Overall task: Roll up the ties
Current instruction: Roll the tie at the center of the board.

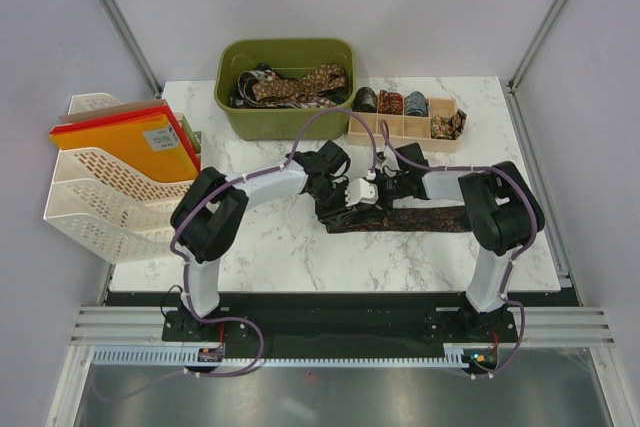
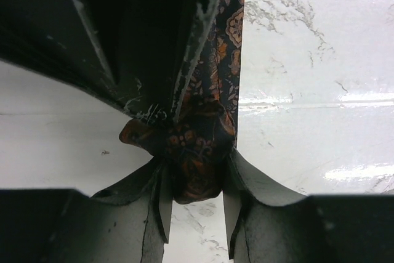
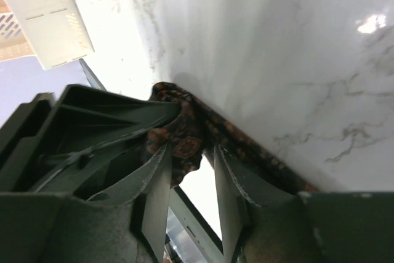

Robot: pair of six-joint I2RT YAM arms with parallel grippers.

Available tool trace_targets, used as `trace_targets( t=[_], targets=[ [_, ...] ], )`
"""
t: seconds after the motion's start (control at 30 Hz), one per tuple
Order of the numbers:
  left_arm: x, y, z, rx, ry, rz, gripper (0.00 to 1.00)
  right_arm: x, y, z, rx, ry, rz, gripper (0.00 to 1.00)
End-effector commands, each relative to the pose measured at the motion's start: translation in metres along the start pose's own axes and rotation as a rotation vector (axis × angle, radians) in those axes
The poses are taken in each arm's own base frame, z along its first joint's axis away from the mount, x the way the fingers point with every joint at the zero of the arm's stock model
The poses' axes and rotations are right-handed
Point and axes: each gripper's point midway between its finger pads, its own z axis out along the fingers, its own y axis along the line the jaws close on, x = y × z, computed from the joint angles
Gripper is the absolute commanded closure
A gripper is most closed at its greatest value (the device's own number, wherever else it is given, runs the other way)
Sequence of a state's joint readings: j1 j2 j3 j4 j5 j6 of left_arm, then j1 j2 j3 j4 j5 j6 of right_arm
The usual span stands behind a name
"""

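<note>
A dark brown patterned tie [image 1: 410,219] lies flat across the marble table [image 1: 300,257], running right from where both grippers meet. Its left end is bunched into a small wad [image 2: 198,152]. My left gripper [image 1: 345,199] [image 2: 197,165] is shut on that wad, which fills the space between its fingers. My right gripper [image 1: 385,195] [image 3: 192,152] faces it closely and stands open. The tie fabric [image 3: 184,143] rests against one of its fingers, and a gap shows beside the other. The strip [image 2: 226,35] runs away along the table.
A green bin [image 1: 285,127] with loose ties stands at the back. To its right, a wooden organizer [image 1: 440,132] holds several rolled ties [image 1: 390,102]. A white paper tray [image 1: 110,197] with coloured folders [image 1: 130,142] sits at the left.
</note>
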State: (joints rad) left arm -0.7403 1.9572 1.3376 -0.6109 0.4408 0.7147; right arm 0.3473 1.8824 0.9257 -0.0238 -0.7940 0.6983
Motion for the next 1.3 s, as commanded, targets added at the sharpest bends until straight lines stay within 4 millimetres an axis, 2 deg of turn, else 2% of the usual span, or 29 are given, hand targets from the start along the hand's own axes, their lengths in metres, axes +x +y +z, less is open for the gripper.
trace_targets(
  t=[0.0, 0.27, 0.43, 0.57, 0.63, 0.67, 0.87, 1.07, 1.27],
  targets=[
    [0.040, -0.017, 0.025, 0.072, 0.145, -0.002, 0.60, -0.008, 0.040, -0.018, -0.089, -0.022, -0.102, 0.57],
    [0.041, -0.015, 0.026, 0.072, 0.146, 0.008, 0.60, 0.001, 0.041, -0.022, -0.104, -0.019, -0.085, 0.52],
    [0.039, -0.015, 0.025, 0.072, 0.142, 0.017, 0.58, 0.008, 0.031, -0.009, -0.067, 0.000, -0.089, 0.50],
    [0.038, -0.016, 0.022, 0.070, 0.140, 0.025, 0.56, 0.011, 0.026, 0.000, -0.057, 0.009, -0.098, 0.55],
    [0.038, -0.016, 0.021, 0.068, 0.141, 0.025, 0.55, 0.013, 0.024, 0.002, -0.051, 0.014, -0.097, 0.63],
    [0.039, -0.016, 0.021, 0.067, 0.142, 0.023, 0.55, 0.015, 0.021, 0.002, -0.043, 0.022, -0.098, 0.74],
    [0.035, -0.017, 0.016, 0.065, 0.128, 0.032, 0.50, 0.017, -0.003, -0.003, 0.043, 0.028, -0.097, 0.98],
    [0.017, -0.017, -0.004, 0.053, 0.047, 0.050, 0.41, 0.012, -0.035, -0.005, 0.128, 0.029, -0.059, 1.00],
    [0.001, -0.008, -0.030, 0.023, -0.074, 0.028, 0.30, 0.011, -0.048, -0.002, 0.153, 0.034, -0.054, 1.00]
  ],
)
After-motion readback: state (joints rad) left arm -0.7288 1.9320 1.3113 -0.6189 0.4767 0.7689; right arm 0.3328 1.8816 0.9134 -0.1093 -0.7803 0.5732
